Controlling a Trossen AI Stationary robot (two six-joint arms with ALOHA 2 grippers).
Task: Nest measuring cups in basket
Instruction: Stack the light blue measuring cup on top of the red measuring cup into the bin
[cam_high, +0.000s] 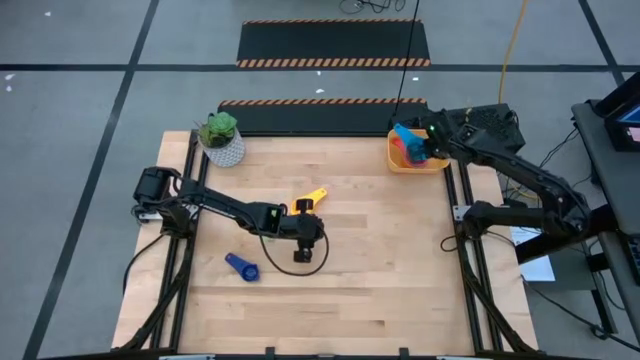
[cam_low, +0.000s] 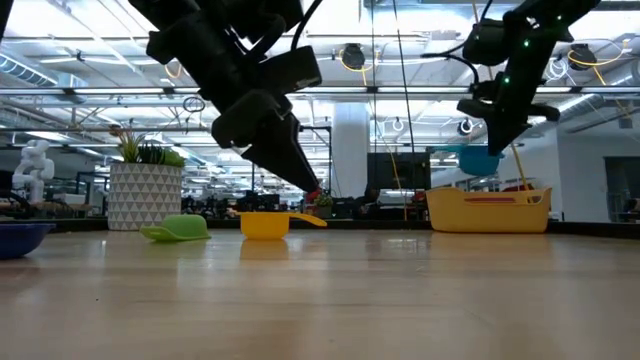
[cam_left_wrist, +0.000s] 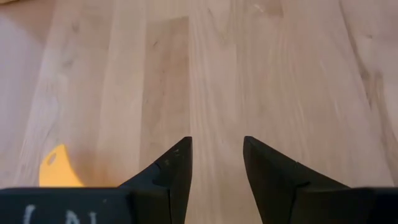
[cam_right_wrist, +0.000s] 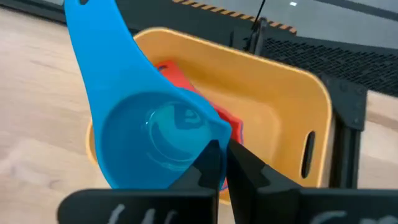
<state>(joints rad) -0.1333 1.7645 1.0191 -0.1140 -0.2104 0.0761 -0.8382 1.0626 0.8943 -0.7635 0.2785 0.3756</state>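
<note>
My right gripper (cam_right_wrist: 225, 155) (cam_high: 420, 138) hangs over the yellow-orange basket (cam_right_wrist: 273, 93) (cam_high: 432, 165) at the table's far right corner, shut on a blue measuring cup (cam_right_wrist: 155, 134) (cam_low: 478, 160). A red cup (cam_right_wrist: 186, 78) lies in the basket beneath it. My left gripper (cam_left_wrist: 216, 146) (cam_high: 302, 212) is open above the table's middle, touching nothing, just beside the yellow cup (cam_high: 312, 196) (cam_low: 266, 224); its handle tip (cam_left_wrist: 56, 168) shows beside one finger. The dark blue cup (cam_high: 241, 266) rests on the table's near left. A green cup (cam_low: 178, 230) lies under my left arm. My right gripper pinches the blue cup's bowl wall at the rim (cam_right_wrist: 214, 134), on the side opposite the handle, one finger (cam_right_wrist: 208, 165) inside the bowl and one outside. The fingers come from above, slanting down. The cup is lifted clear over the basket, its handle (cam_right_wrist: 93, 37) pointing away from the fingers.
A white pot with a green plant (cam_high: 222, 140) stands at the table's far left corner. Bare wood lies along the near half and the right side (cam_high: 400, 270). A black cable loops beside the left wrist (cam_high: 318, 255).
</note>
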